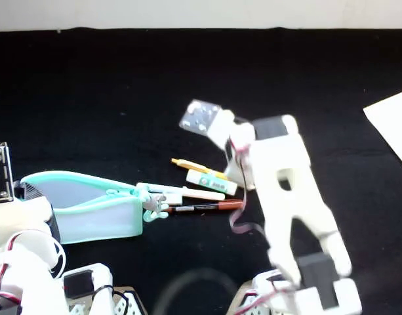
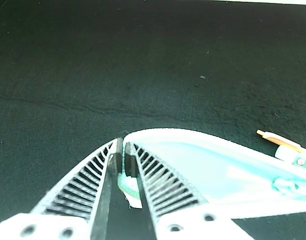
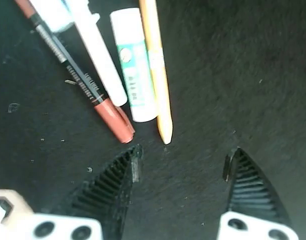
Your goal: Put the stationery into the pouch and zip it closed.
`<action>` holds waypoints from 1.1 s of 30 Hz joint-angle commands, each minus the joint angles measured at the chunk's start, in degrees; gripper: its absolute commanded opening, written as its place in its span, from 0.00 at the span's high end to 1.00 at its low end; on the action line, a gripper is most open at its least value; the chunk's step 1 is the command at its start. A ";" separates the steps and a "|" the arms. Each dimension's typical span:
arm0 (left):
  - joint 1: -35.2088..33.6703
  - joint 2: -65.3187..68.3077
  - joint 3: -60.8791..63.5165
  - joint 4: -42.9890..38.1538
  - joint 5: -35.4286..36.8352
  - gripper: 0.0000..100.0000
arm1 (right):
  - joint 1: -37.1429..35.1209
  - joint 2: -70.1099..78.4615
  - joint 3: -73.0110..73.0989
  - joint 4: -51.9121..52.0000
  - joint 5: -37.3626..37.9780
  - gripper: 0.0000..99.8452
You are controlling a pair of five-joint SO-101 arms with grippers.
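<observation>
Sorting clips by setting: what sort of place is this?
Probably a robot test bench: a black cloth-covered table, white desktop arms at its near edge, and a pouch and pens laid out as props.

Open teal pouch (image 1: 89, 207) lies beside pens (image 1: 195, 193) and glue stick (image 1: 211, 182).

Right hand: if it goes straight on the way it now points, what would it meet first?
Probably the tip of the orange pen, which lies just ahead, inside the gap of the open right hand. The cap of the red-brown pen is nearly as close. Depth is hard to judge.
</observation>
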 commanded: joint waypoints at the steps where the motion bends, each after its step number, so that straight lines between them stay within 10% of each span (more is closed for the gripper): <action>1: 0.75 0.04 1.45 1.85 0.79 0.99 | -1.71 7.25 -9.63 3.12 2.90 0.74; 29: 0.75 0.13 1.45 1.76 0.79 0.99 | -13.23 36.97 -10.68 -14.11 3.52 0.74; 33: 0.75 0.13 1.45 1.76 0.79 0.99 | -13.32 38.11 -10.68 -14.55 3.34 0.93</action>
